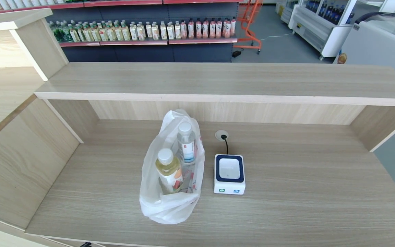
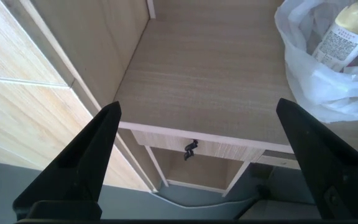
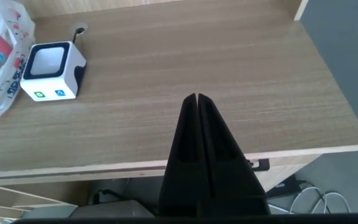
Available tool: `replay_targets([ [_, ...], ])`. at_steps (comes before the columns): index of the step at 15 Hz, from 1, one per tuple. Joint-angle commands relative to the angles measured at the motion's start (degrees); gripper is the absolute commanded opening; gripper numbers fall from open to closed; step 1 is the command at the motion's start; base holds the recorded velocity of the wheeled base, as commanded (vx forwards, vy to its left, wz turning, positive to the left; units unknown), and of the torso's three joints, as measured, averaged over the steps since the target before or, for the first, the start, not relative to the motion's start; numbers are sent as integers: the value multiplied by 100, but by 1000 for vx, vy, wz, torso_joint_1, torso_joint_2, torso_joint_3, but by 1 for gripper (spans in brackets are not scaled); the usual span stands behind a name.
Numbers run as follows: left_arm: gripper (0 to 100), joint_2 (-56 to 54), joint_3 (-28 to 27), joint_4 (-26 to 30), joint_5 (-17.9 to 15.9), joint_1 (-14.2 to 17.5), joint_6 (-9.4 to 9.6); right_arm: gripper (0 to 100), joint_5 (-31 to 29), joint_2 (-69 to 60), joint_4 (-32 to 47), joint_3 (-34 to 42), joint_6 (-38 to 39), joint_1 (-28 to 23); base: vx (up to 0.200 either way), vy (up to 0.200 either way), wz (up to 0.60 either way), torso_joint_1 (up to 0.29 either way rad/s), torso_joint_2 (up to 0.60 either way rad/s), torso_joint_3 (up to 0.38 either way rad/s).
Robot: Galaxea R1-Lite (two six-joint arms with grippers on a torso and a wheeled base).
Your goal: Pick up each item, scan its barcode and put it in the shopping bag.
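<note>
Shopping bag (image 1: 163,209), clear of left tool (image 2: 199,104), right tool (image 3: 196,98)

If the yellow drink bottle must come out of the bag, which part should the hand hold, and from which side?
Probably hold the yellow drink bottle at its neck, just under the white cap, coming straight down from above. It stands upright in the shopping bag, whose plastic surrounds its body, so only the top is free. The clear bottle stands close behind it.
</note>
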Motion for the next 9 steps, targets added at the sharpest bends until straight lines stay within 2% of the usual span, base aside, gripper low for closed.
replay_targets([
  [1, 100, 22, 0, 0, 1, -5, 6, 0, 0, 22, -3, 0, -3, -2, 200, 0, 0, 17, 2, 7],
  [2, 100, -5, 0, 0, 1, -5, -11, 0, 0, 22, -3, 0, -3, -2, 200, 0, 0, -2, -2, 2],
  [9, 100, -5, 0, 0, 1, -5, -11, 0, 0, 22, -3, 0, 5, -2, 0, 0, 0, 0, 0, 0],
])
